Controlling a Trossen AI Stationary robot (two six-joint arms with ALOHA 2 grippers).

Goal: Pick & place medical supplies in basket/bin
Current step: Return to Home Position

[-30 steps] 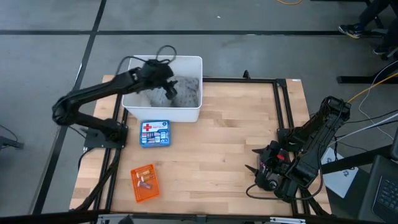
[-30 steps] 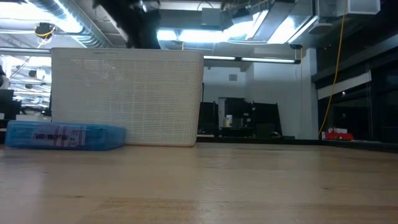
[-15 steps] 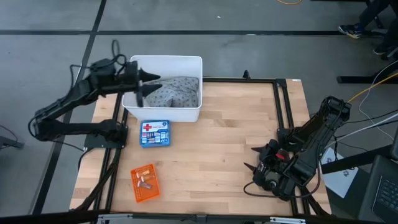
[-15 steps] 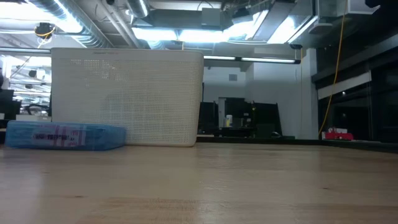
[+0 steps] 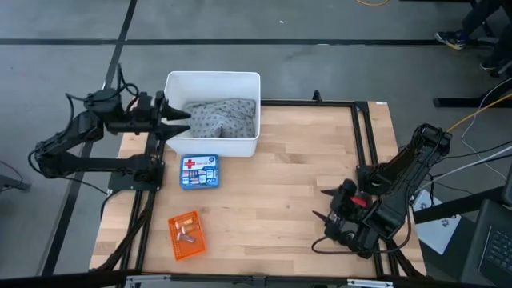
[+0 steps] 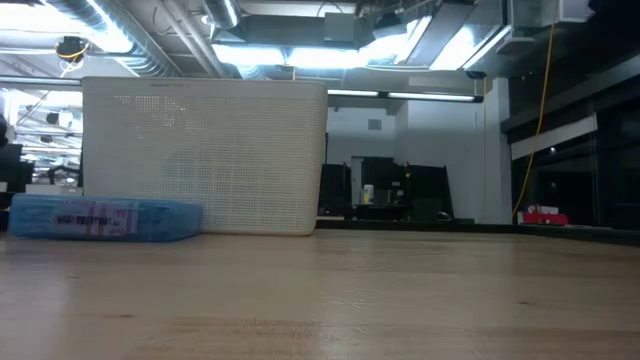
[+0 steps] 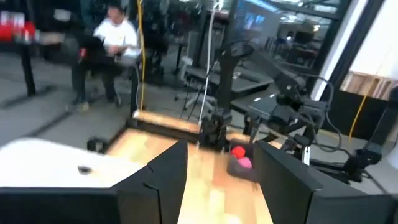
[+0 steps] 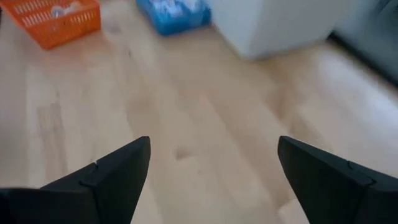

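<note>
The grey dotted pack [image 5: 224, 118] lies inside the large white tub [image 5: 210, 79] at the table's far left. My left gripper [image 5: 180, 122] is open and level, high over the tub's left wall, touching nothing; its fingers [image 7: 158, 180] stand apart in the left wrist view. The orange basket [image 5: 186, 234] with small pieces sits near the near-left corner. Pink and red rolls [image 7: 240, 157] lie in a dark tray beside the right arm. My right gripper [image 5: 320, 203] is open low over the table's right side, and its wrist view [image 8: 213, 142] shows bare wood between the fingers.
A blue first-aid box [image 5: 198, 171] lies flat on the table just in front of the tub, and the low view shows it [image 6: 100, 218] beside the tub's wall [image 6: 205, 155]. Bare wood spans the table's middle [image 5: 280, 176]. A black frame rail [image 5: 362, 136] runs along the right side.
My left gripper has drawn back from over the tub toward the table's left edge and now has only its fingertips still over the tub's left edge. The grey pack, earlier partly under the gripper, now lies uncovered in the tub.
</note>
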